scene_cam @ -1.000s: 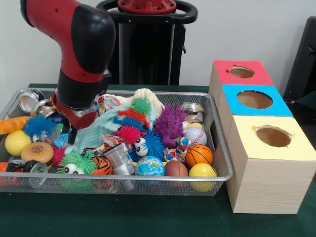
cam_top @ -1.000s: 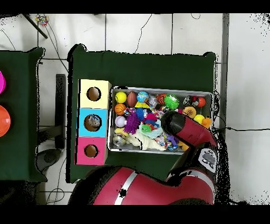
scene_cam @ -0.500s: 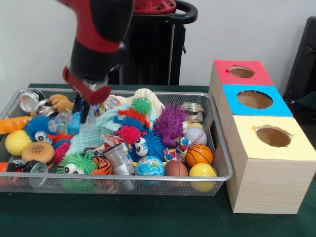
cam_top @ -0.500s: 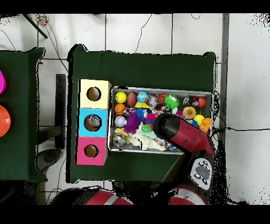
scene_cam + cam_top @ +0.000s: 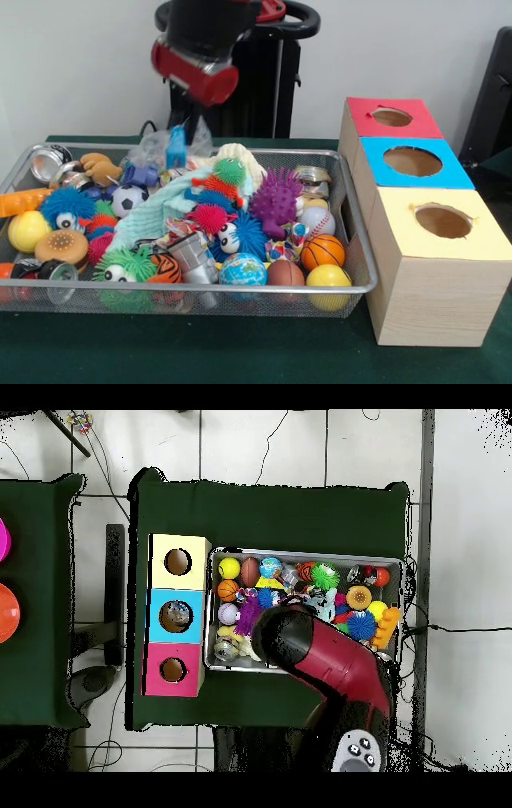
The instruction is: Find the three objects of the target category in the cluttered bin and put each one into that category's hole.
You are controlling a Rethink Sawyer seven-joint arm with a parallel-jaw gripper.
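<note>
My gripper hangs over the back left of the wire bin, shut on a clear plastic bottle with a blue label. The bottle dangles just above the pile, over a small blue toy and a soccer ball. Three boxes with holes stand right of the bin: red, blue and yellow. In the overhead view the red arm covers the bin's middle and hides the gripper and bottle; the yellow, blue and red holes lie left of the bin.
The bin is heaped with spiky rubber toys such as a purple one, a basketball, a yellow ball, a globe ball, metal cans, a light green cloth and a burger toy.
The arm has risen out of the bin's left side and swung right toward the back, lifting the clear bottle with it. A soccer ball and small blue toy now show where it was.
</note>
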